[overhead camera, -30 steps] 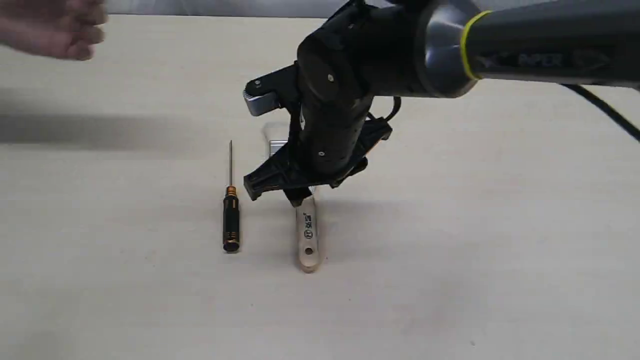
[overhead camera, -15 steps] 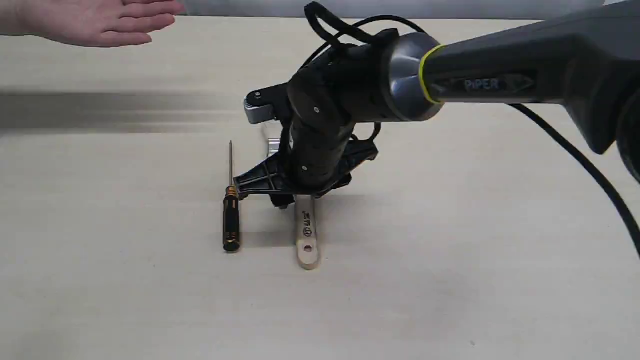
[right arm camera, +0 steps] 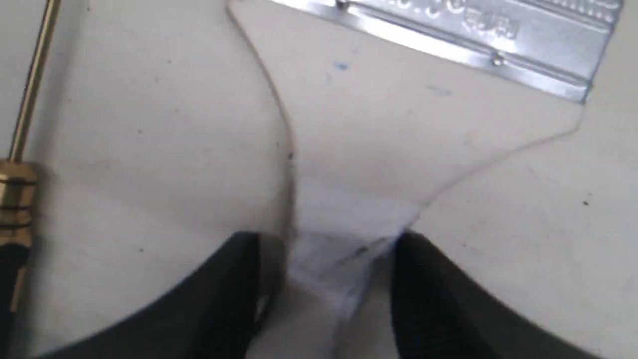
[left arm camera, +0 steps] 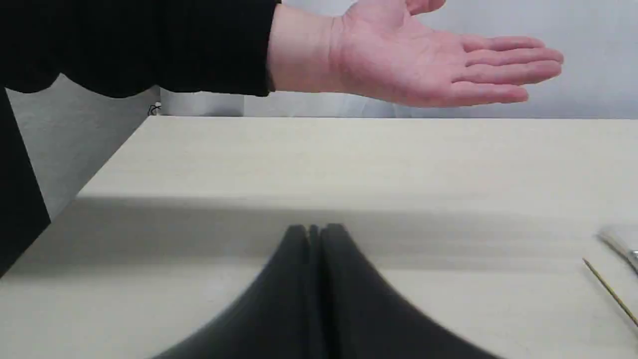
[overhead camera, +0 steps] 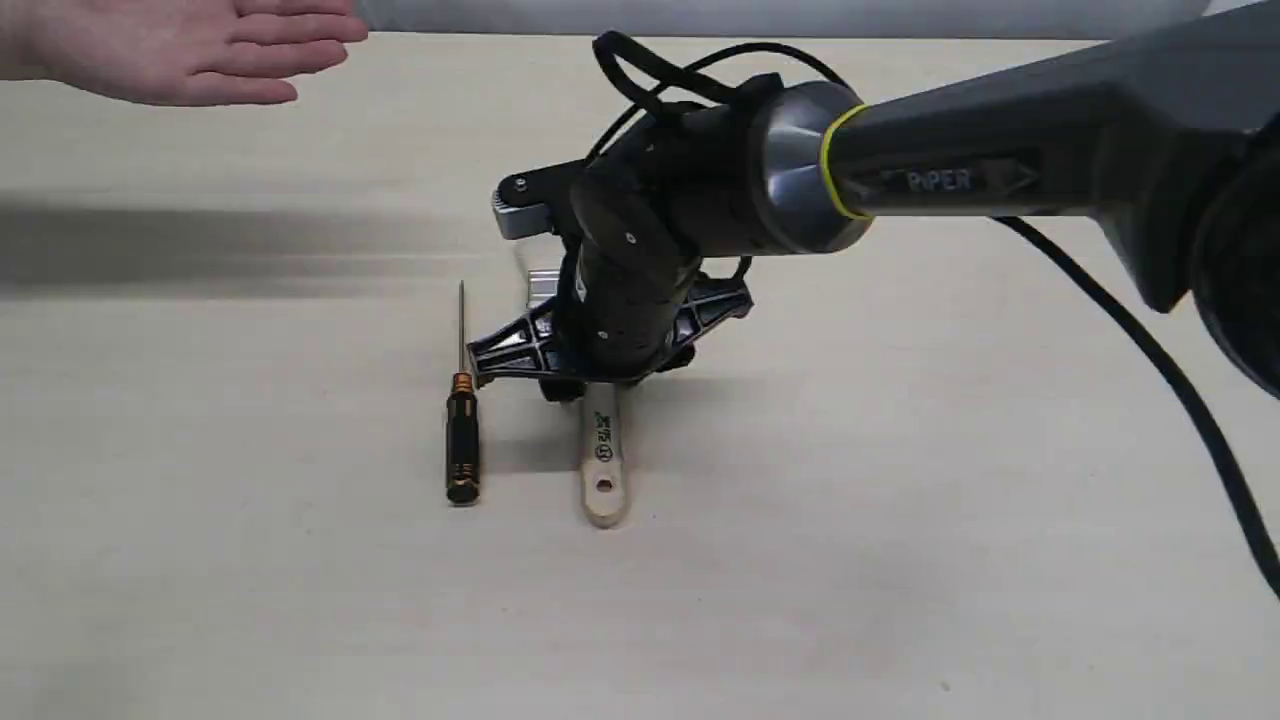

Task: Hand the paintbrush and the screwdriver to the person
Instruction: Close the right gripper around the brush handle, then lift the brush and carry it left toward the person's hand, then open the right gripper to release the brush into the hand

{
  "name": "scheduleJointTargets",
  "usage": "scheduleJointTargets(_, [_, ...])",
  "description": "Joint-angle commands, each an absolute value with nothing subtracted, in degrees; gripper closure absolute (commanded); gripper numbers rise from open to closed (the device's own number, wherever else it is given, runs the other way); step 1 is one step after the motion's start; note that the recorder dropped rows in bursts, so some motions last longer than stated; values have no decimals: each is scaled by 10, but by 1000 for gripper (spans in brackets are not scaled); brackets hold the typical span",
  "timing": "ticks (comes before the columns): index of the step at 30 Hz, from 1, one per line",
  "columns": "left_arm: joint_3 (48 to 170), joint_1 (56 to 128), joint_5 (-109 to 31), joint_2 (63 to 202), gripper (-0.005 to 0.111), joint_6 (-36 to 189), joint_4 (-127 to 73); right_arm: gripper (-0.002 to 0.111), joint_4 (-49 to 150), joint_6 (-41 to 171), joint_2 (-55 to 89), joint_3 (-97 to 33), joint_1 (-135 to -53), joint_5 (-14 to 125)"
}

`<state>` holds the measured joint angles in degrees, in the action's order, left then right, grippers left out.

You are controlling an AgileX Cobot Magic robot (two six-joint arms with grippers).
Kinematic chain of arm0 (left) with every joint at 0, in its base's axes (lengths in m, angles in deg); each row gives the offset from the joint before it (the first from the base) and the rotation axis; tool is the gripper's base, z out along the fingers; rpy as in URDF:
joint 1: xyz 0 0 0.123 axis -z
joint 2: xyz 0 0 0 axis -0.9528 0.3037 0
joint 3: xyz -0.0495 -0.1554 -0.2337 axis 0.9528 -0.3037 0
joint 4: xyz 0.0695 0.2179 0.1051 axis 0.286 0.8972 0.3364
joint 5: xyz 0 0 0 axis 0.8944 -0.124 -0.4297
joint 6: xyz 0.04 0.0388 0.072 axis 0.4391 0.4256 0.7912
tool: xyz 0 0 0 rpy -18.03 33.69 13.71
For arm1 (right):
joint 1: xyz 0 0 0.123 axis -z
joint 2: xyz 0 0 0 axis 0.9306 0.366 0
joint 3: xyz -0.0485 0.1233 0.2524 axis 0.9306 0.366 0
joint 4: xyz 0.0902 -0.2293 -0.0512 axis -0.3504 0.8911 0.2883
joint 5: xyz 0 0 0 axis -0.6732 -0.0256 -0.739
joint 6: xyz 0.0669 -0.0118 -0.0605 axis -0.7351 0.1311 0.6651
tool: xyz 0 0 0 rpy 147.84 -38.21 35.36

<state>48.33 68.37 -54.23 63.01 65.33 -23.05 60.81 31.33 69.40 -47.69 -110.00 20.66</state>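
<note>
Beside the slim black-handled screwdriver (overhead camera: 462,450), the right gripper (right arm camera: 326,244) straddles the flat wooden-handled paintbrush (overhead camera: 603,455), jaws' hold unclear: close them fully before lifting

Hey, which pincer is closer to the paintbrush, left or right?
Right. The right pincer sits over the paintbrush, a finger on each side of its handle. The left pincer is well off to the side, bare table between.

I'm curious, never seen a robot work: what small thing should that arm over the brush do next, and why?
Probably squeeze the right gripper firmly onto the paintbrush: it straddles the handle, the brush lies on the table, and the person's open hand is held out.
</note>
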Motion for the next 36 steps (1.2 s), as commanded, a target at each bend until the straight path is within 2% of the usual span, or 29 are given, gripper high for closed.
scheduleJointTargets(1, [482,687,-537,629,107,652,-233,89,619,306,704,-471,-1099,210])
scheduleJointTargets(3, [482,687,-537,629,107,652,-233,104,639,306,703,-471,-1099,201])
scheduleJointTargets(12, [482,687,-535,629,107,652,-233,104,665,329,621,-471,-1107,236])
scheduleJointTargets(18, [482,687,-536,629,107,652,-231,104,661,388,508,-471,-1154,249])
scheduleJointTargets(22, [482,687,-536,629,107,652,-231,104,661,419,453,-471,-1194,331])
scheduleJointTargets(24, [482,687,-536,629,107,652,-231,104,661,431,446,-477,-1202,371])
scheduleJointTargets(31, [482,687,-536,629,107,652,-231,104,665,455,536,-595,-1201,355])
scheduleJointTargets(34, [482,687,-536,629,107,652,-231,99,665,455,590,-643,-1200,355])
scheduleJointTargets(36, [482,687,-536,629,107,652,-231,84,665,455,628,-673,-1200,355])
